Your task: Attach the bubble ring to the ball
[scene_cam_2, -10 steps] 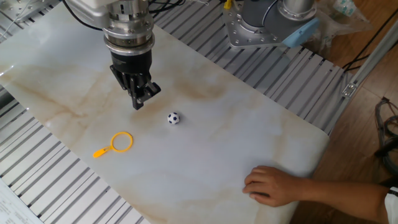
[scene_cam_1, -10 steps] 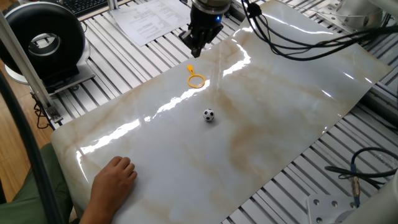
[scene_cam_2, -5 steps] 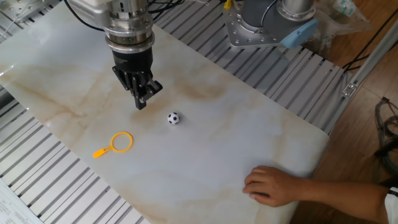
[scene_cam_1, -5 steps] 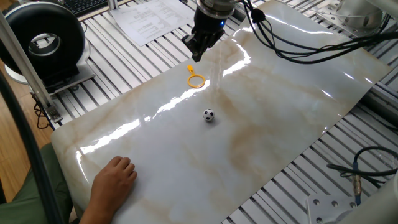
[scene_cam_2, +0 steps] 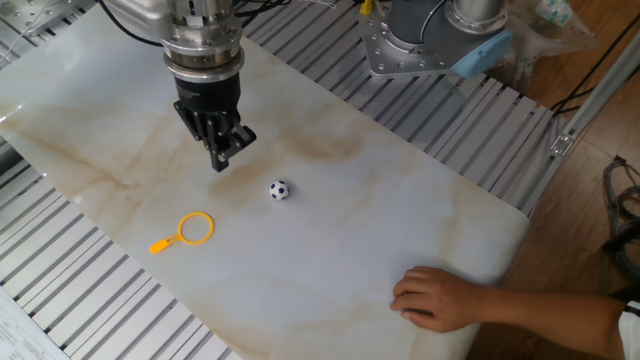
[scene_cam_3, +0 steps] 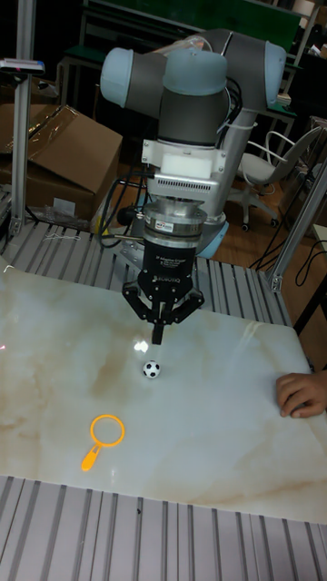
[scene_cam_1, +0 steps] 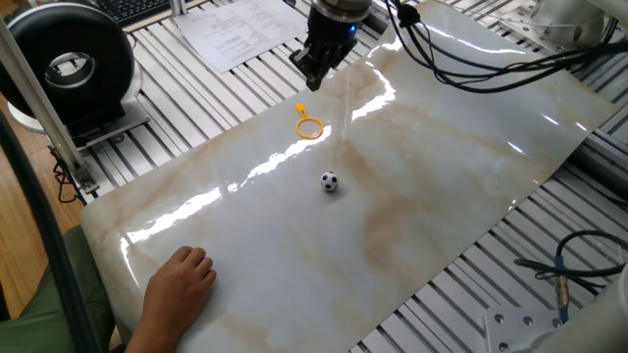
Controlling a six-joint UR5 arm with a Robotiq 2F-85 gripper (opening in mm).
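The bubble ring (scene_cam_1: 310, 126) is a thin yellow-orange hoop with a short handle, lying flat on the marble sheet (scene_cam_1: 412, 196). It also shows as the ring (scene_cam_2: 196, 227) and the ring (scene_cam_3: 107, 428). The ball (scene_cam_1: 329, 181), white with black patches, rests apart from the ring; ball (scene_cam_2: 279, 189), ball (scene_cam_3: 152, 369). My gripper (scene_cam_2: 220, 162) hangs above the sheet, just behind the ball and off to one side of the ring, fingers closed together and empty. It is also seen as the gripper (scene_cam_1: 308, 83) and the gripper (scene_cam_3: 158, 338).
A person's hand (scene_cam_1: 182, 279) rests on the sheet's near edge; hand (scene_cam_2: 440, 295), hand (scene_cam_3: 304, 392). Papers (scene_cam_1: 235, 34) and a black round device (scene_cam_1: 69, 69) lie beyond the sheet. Cables (scene_cam_1: 471, 69) trail from the arm. Slatted aluminium table (scene_cam_2: 60, 290) surrounds the sheet.
My gripper has shifted slightly above the sheet, a little away from the ball. The ring, the ball and the hand have not moved.
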